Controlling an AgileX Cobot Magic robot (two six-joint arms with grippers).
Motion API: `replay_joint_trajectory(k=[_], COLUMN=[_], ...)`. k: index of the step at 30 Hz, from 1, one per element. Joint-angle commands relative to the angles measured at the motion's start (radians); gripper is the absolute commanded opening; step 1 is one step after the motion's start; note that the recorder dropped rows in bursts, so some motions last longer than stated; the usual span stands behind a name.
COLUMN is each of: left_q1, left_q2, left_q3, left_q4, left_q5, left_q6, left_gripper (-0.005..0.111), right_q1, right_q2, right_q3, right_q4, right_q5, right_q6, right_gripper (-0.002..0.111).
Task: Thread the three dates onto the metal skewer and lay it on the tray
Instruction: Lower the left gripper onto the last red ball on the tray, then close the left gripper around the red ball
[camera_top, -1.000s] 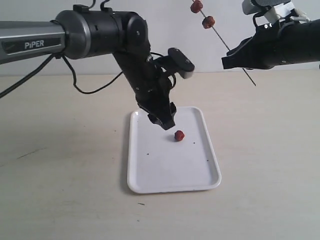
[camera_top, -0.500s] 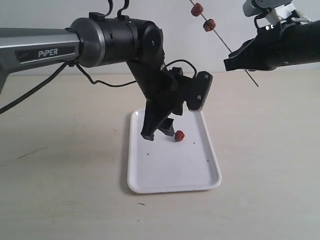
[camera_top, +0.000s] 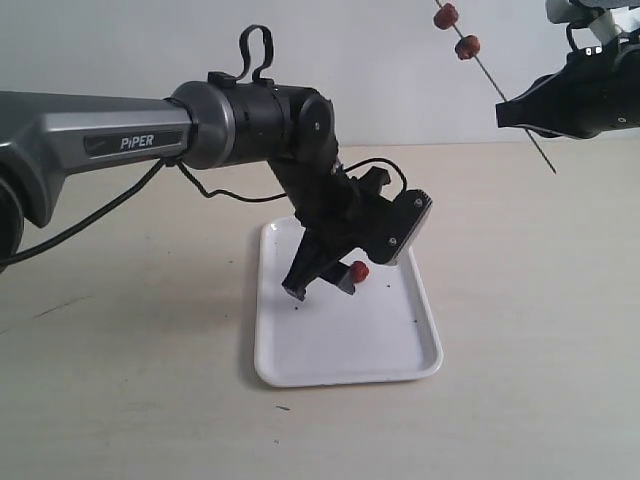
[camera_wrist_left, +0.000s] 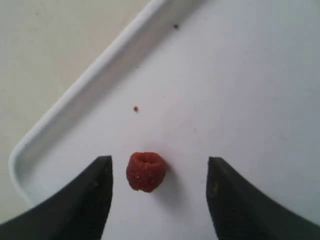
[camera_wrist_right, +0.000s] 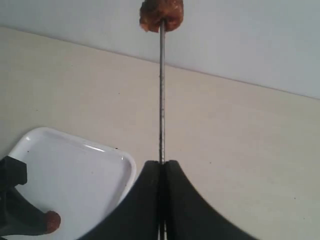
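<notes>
White tray (camera_top: 340, 345) carries one loose date (camera_wrist_left: 146, 171) inside the released left claw (camera_top: 320, 288); the right claw (camera_wrist_right: 161, 167) clenches the metal skewer (camera_wrist_right: 161, 100) bearing two dates (camera_top: 466, 47).

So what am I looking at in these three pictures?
A robot with two jointed arms, each ending in a claw. The wide picture comes from a camera off the arms; the other two from cameras on the wrists. On the table lies a white tray holding one date; the left claw hangs open either side of that date, not touching it. The right claw is shut on a thin metal skewer, held in the air with two dates threaded on it.
</notes>
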Motion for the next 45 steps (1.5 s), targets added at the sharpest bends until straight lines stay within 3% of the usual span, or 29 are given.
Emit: replay_joint_trajectory(k=[1, 34, 39, 45], left_q1=[-0.003, 0.000, 0.000, 0.000], left_q2=[-0.001, 0.064, 0.064, 0.064], left_q3=[-0.005, -0.005, -0.005, -0.005], left_q4=[0.003, 0.033, 0.033, 0.033], left_q5=[-0.051, -0.120, -0.120, -0.120], left_q6=[0.011, 0.009, -0.008, -0.028], left_gripper=[0.056, 0.053, 0.040, 0.041], right_q1=[-0.006, -0.006, -0.006, -0.006], right_q2=[-0.009, -0.009, -0.009, -0.009], right_q3=[-0.001, -0.001, -0.001, -0.001], right_q4=[0.002, 0.008, 0.019, 0.019], right_q5=[0.016, 0.048, 0.052, 0.052], right_q6=[-0.003, -0.031, -0.039, -0.042], right_gripper=[0.000, 0.000, 0.000, 0.000])
